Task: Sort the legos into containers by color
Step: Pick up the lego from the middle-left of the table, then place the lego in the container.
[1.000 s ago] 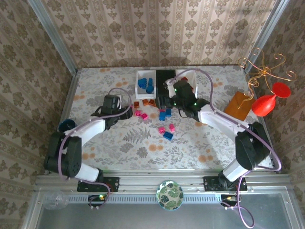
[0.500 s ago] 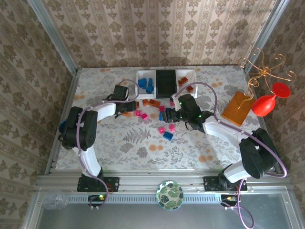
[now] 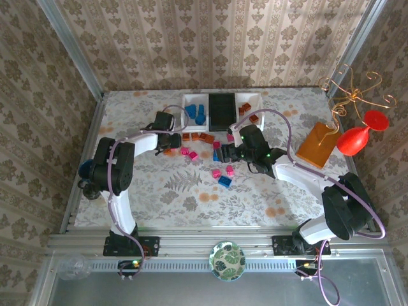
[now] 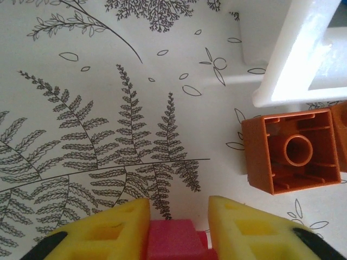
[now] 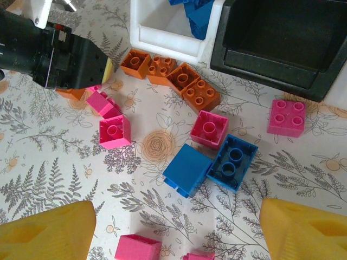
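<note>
Left gripper [image 4: 178, 215]: narrow, clamped on a pink brick [image 4: 176, 241] between yellow pads [image 4: 105, 233] at the bottom edge of the wrist frame, brick apparently low on the patterned cloth [image 4: 81, 81]. Up and right of the grip, apart from it: an upturned orange brick [image 4: 290, 151], hollow side showing, and beyond that, at the upper right, the corner of a white tray [image 4: 293, 59]. From overhead, sits left of centre at the left end of the loose bricks, just below and left of the blue-filled tray [image 3: 186, 126]. Likely home for pink: the black tray [image 3: 222, 109], bare inside, standing between the blue-filled tray and the orange-filled tray [image 3: 252, 99]. Lies up and right of the grip in the overhead frame, past the blue-filled tray, long side pointing toward the back wall. Probably calls for a lift first, then a carry to the right across the near white rim, with enough height to miss it. Right gripper [image 5: 176, 227]: wide, holding nothing, hanging over two blue bricks [image 5: 187, 169] and another pink one at mid-frame. Nearer to the black tray than the left one, though carrying no brick.
</note>
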